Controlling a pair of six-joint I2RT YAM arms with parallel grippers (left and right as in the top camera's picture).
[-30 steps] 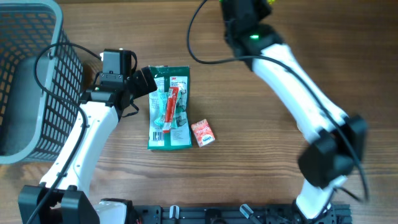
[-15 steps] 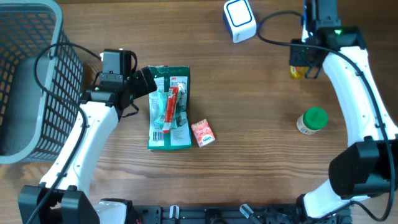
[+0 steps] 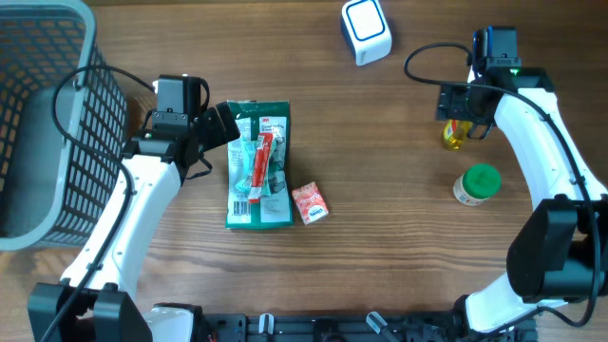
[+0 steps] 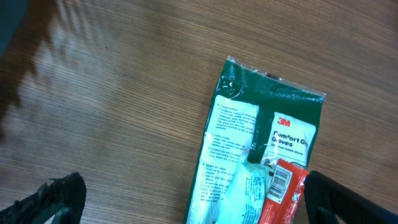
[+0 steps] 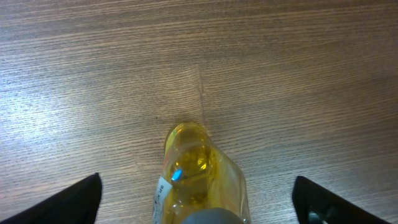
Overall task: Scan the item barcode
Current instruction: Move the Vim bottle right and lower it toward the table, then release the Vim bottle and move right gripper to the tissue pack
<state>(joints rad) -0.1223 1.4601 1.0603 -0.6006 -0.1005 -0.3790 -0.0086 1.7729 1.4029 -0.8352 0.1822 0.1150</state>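
Yellow bottle [image 5: 198, 171] sits on the wooden tabletop [image 3: 389, 199], right between the fingers of my right pincer [image 3: 463, 112]. That pincer is wide open and does not touch the bottle. My left pincer [image 4: 196, 202] is wide open too. A green glove pack [image 4: 261, 155] lies flat just in front of it.

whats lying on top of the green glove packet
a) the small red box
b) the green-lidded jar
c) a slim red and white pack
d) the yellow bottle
c: the slim red and white pack lies lengthwise on the green packet, while the small red box sits on the wood beside it, and the green-lidded jar and yellow bottle stand over by the right arm.
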